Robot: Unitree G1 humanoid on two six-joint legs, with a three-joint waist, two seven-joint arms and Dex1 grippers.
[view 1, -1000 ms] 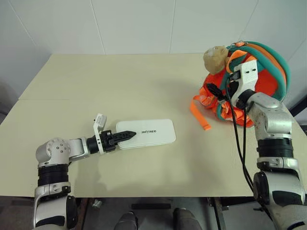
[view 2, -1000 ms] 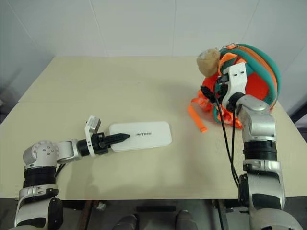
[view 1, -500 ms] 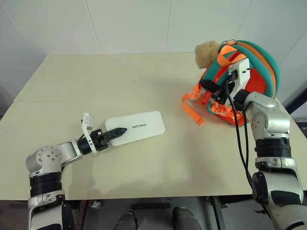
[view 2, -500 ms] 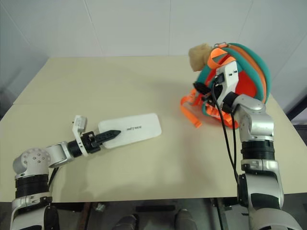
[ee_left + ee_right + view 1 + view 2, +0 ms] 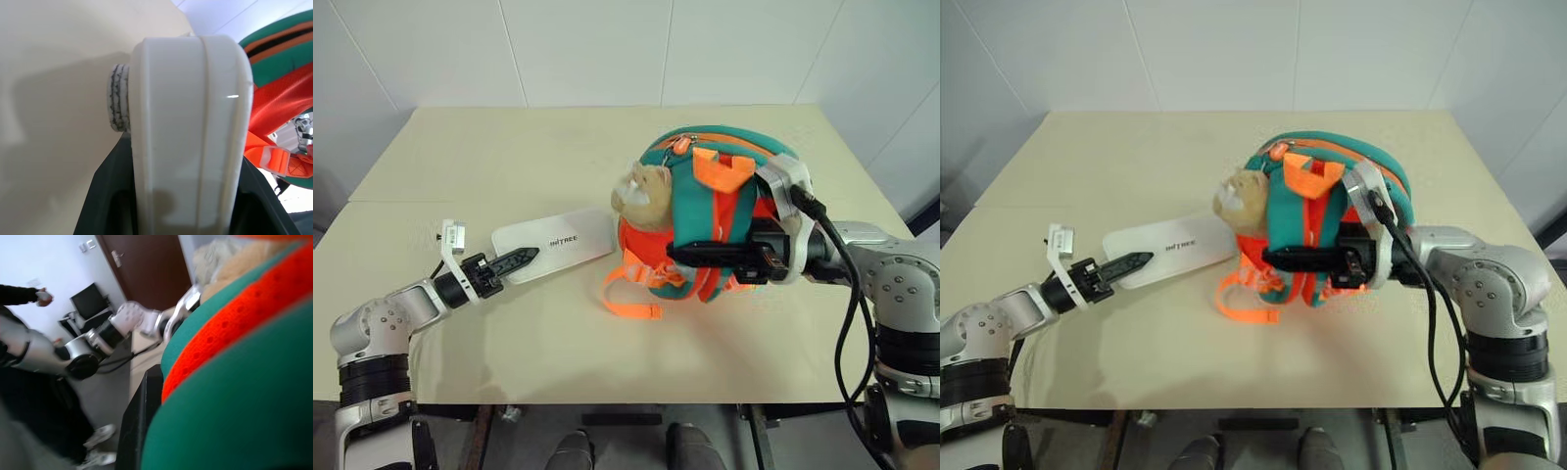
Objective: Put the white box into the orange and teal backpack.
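Note:
The white box lies slantwise over the table with dark lettering on top. My left gripper is shut on its near left end; the left wrist view shows the box's edge clamped between the fingers. The orange and teal backpack is at the table's middle right, its tan plush charm facing the box's far end, which almost reaches it. My right gripper points left across the backpack's front, shut on its teal and orange straps, with one black finger beside the strap.
A loose orange webbing strap trails from the backpack onto the cream table. White walls stand behind the table. In the right wrist view a person's sleeve and hand and a dark door are in the background.
My right gripper shut on the backpack's straps and pulled the backpack from the far right to the table's middle. The left gripper drew the white box leftward and turned it slantwise.

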